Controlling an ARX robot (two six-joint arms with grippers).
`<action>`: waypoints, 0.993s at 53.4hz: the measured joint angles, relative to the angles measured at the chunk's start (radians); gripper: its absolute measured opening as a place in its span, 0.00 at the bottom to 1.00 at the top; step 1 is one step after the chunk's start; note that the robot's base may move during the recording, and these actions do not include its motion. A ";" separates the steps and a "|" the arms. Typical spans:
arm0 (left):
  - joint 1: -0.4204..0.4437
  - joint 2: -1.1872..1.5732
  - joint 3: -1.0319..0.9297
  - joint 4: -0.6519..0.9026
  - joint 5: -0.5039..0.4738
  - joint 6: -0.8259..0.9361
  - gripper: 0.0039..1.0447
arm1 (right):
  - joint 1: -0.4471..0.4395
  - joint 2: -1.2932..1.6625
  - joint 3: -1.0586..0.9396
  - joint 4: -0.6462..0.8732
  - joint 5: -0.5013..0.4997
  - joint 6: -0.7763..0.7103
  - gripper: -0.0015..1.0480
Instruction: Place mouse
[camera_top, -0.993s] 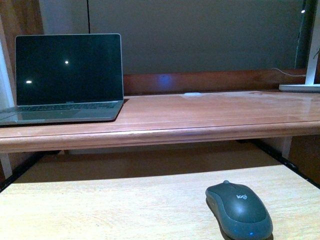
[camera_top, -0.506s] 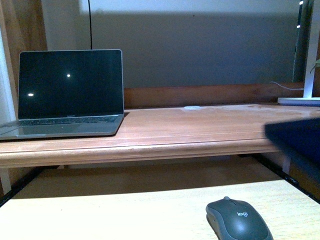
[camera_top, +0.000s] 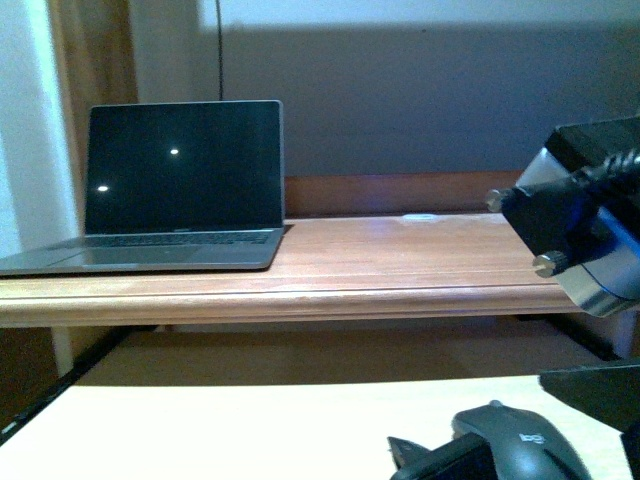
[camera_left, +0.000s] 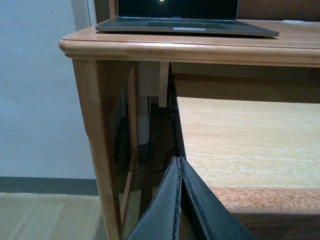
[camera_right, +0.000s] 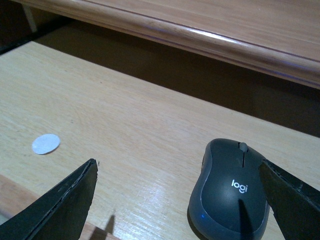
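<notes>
The mouse (camera_right: 230, 195) is dark grey and dome-shaped with a pale logo. It lies on the pale lower shelf (camera_right: 125, 125) and also shows at the bottom right of the front view (camera_top: 525, 452). My right gripper (camera_right: 177, 167) is open and empty, low over the shelf. Its jaws stand wide apart, with the mouse next to one finger (camera_right: 292, 200) and bare shelf between it and the other finger (camera_right: 65, 205). My left gripper (camera_left: 179, 162) is shut on nothing, near the shelf's left edge beside the desk leg (camera_left: 95, 140).
An open laptop (camera_top: 185, 190) with a dark screen stands on the upper wooden desk (camera_top: 400, 270), far left. My right arm (camera_top: 585, 230) fills the right side of the front view. A small white round sticker (camera_right: 46, 144) lies on the shelf. The desk's rounded front edge (camera_right: 200, 37) overhangs beyond the mouse.
My right arm has come into the front view from the right and dropped towards the mouse. The view has shifted, so the laptop and mouse now show further right.
</notes>
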 joint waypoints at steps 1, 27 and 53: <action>0.000 0.000 0.000 0.000 0.000 0.000 0.02 | 0.002 0.006 0.003 0.000 0.005 0.000 0.93; 0.000 -0.003 0.000 0.000 0.000 0.000 0.02 | -0.122 0.172 0.084 -0.079 0.235 0.000 0.93; 0.000 -0.003 0.000 0.000 0.000 0.000 0.02 | -0.165 0.243 0.147 -0.127 0.071 0.072 0.93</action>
